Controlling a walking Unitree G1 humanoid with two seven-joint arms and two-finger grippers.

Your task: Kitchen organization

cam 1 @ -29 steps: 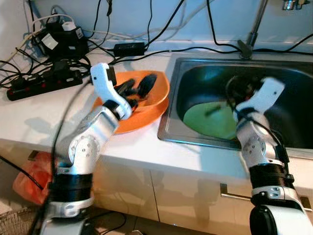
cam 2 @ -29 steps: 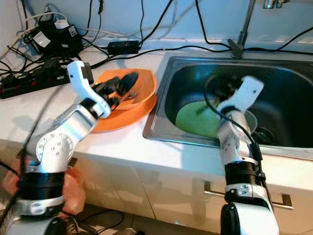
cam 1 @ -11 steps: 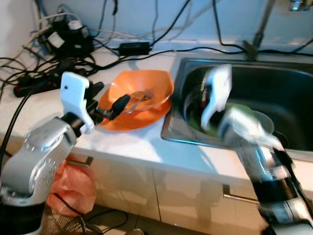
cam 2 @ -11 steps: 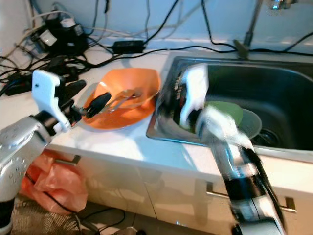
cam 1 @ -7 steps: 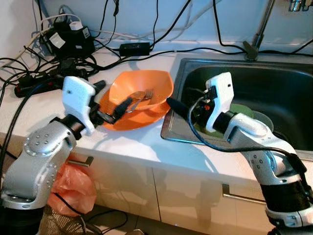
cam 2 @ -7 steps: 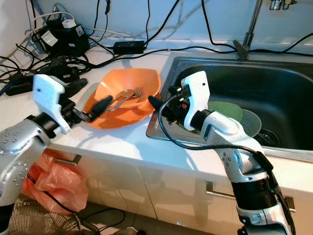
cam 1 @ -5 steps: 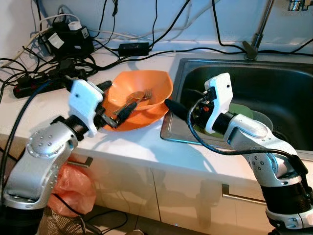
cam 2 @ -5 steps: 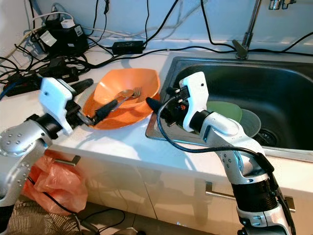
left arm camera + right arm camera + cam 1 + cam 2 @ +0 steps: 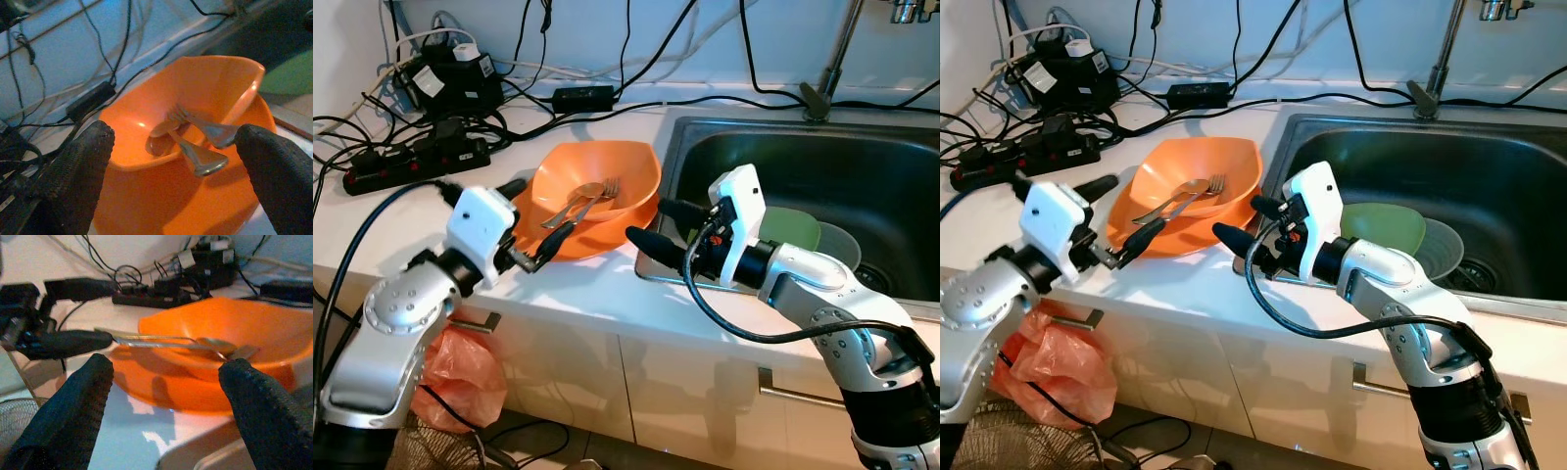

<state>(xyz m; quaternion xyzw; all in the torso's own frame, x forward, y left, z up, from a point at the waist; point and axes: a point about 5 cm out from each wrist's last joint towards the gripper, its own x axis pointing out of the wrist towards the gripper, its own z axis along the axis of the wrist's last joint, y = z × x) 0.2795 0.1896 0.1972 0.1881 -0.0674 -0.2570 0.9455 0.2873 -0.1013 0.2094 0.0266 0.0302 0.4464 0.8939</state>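
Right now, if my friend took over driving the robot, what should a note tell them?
Left gripper: open, by the near rim of the orange bowl, holding nothing.
Right gripper: open, between the bowl and the sink, holding nothing.
The bowl sits on the counter; a spoon and fork lie in it, handles over the rim.
Green plate lies in the sink.
Done: cannot tell. Left: probably moving the bowl and cutlery.

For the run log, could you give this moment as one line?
left gripper: open, beside bowl | right gripper: open, facing bowl | bowl: spoon, fork
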